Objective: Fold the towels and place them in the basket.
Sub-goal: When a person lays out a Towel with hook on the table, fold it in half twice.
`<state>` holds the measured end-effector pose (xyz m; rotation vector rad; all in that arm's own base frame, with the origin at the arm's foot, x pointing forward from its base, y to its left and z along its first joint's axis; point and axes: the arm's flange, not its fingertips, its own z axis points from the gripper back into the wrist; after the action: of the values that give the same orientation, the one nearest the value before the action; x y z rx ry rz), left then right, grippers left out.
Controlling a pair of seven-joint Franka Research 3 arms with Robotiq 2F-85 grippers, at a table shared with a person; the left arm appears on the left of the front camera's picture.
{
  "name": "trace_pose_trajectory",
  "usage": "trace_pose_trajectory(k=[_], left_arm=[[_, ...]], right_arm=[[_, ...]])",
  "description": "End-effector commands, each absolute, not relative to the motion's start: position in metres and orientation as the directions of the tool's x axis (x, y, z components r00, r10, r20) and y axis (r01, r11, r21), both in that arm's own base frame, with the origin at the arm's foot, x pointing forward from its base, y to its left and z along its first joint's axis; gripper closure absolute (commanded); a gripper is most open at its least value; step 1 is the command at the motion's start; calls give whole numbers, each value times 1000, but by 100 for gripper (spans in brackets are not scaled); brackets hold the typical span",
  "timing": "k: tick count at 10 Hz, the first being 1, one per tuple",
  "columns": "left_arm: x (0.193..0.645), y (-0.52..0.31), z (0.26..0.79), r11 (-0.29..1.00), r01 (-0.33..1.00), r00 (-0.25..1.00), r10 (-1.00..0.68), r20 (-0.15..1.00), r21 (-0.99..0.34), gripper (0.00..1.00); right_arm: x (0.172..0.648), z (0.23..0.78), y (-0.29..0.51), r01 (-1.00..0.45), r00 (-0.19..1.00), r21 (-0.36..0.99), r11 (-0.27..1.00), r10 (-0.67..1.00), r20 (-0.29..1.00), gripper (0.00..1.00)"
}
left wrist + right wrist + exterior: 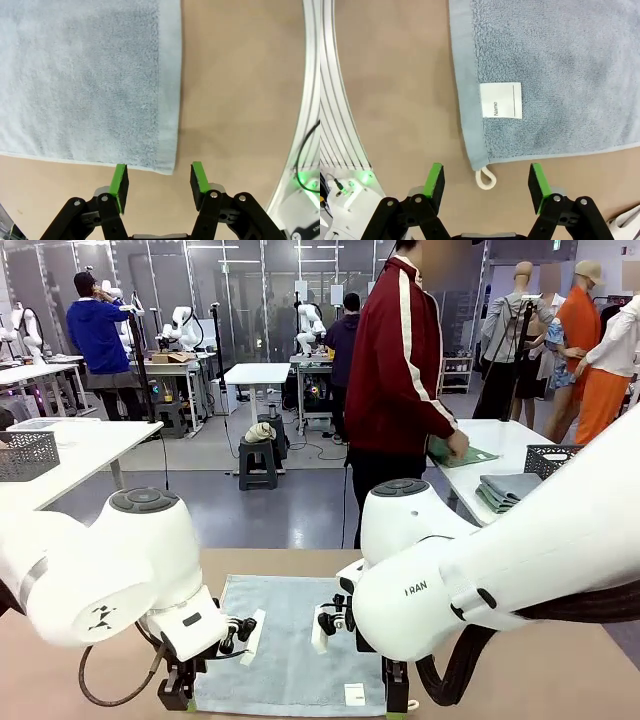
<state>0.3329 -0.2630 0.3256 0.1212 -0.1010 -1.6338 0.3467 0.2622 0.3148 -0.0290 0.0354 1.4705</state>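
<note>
A light blue towel (290,640) lies spread flat on the brown table, its long side running away from me. My left gripper (176,692) hangs open just above the towel's near left corner (167,167); the left wrist view shows the green pads (120,182) straddling that corner with nothing between them. At the near right corner my right gripper (397,692) is also open, its own view (487,182) showing the white hanging loop (486,178) between the pads and a white name label (501,100) on the towel (560,65). The dark grey mesh basket (550,458) stands on a white table at far right.
A person in a dark red jacket (400,360) stands with their back to me at that far right table, beside folded towels (505,490). A paler grey mesh basket (25,453) sits on a white table at left. Bare brown tabletop (240,100) flanks the towel.
</note>
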Motion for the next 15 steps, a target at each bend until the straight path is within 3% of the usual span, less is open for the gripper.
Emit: trace_pose_trajectory(k=[1,12,13,14,15], left_arm=[[335,-256,311,-69,979,-66,-998,-25,193,36],[349,-261,297,-77,987,-79,-997,7,139,36],[349,-262,298,-80,987,-79,-997,-8,143,55],[350,-264,298,-82,986,-82,-997,-8,144,55],[350,-265,299,-83,986,-83,-997,-3,145,75]], right_arm=[[354,305,268,-994,105,-13,105,993,-48,15],[354,286,265,-998,63,-6,62,998,-30,15],[354,286,265,-998,57,-17,57,998,-33,35],[354,285,265,-998,57,-18,57,998,-30,35],[354,286,265,-998,56,-21,56,998,-25,55]])
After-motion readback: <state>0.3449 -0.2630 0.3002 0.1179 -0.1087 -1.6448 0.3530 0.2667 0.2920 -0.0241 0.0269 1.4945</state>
